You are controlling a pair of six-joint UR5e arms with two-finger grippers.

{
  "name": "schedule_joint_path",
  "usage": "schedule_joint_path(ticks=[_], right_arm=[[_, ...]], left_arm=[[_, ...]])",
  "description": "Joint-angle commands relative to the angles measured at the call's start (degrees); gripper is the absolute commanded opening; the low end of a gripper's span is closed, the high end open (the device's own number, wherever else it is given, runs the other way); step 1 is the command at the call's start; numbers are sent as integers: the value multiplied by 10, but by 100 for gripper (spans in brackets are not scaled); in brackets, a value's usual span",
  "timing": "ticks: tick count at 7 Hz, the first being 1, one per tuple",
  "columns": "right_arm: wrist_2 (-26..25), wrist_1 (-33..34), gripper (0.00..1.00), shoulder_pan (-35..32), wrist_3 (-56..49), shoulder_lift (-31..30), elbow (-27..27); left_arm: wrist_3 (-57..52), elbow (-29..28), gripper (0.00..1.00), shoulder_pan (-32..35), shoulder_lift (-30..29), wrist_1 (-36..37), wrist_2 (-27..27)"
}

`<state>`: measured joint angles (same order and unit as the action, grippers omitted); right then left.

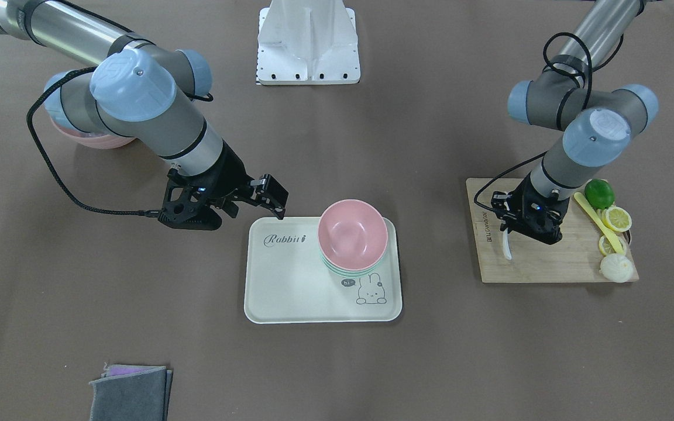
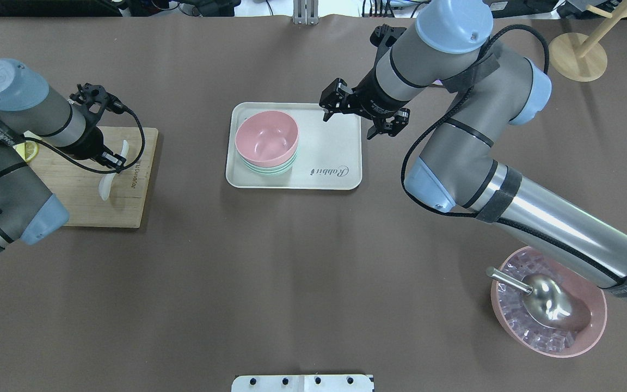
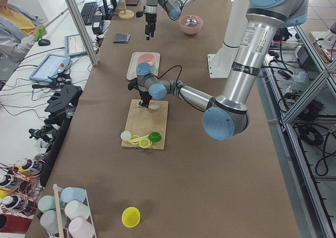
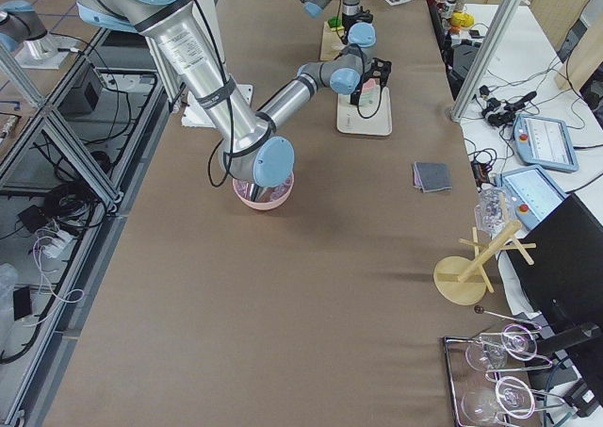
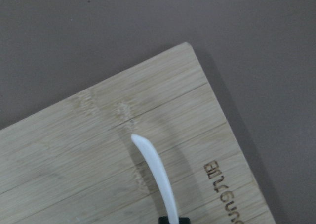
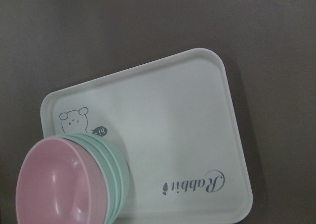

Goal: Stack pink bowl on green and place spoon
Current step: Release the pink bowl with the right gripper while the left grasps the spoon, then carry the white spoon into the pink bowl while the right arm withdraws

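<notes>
The pink bowl sits nested on a stack of green bowls at one end of a cream tray. My left gripper is shut on a white spoon and holds it just above a wooden cutting board. My right gripper is open and empty, above the tray's far corner, away from the bowls.
The cutting board also bears a lime, lemon slices and a white onion. A pink bowl of ice with a metal scoop lies under my right arm. A grey cloth lies at the operators' edge.
</notes>
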<state>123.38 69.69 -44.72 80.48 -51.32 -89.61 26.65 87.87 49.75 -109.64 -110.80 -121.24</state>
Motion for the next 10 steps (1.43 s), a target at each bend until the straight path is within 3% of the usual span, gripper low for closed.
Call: schedule_joint_path(ticks=[1,2,5,10], right_arm=[[42,3,100,-39,-62,-79,-59],[95,3,100,-90,-123,-116,-64],[111,4,100,-154,-270,-197,-59],[101,4,100,-174,-332,-230,-56]], left_arm=[[97,1,0,-1,-67,3,-2],[157,2,0,-4,-104,8,-5],[293,-51,0,-37,-247,22,-13],[314,-112,0,-58,-304,18,15]])
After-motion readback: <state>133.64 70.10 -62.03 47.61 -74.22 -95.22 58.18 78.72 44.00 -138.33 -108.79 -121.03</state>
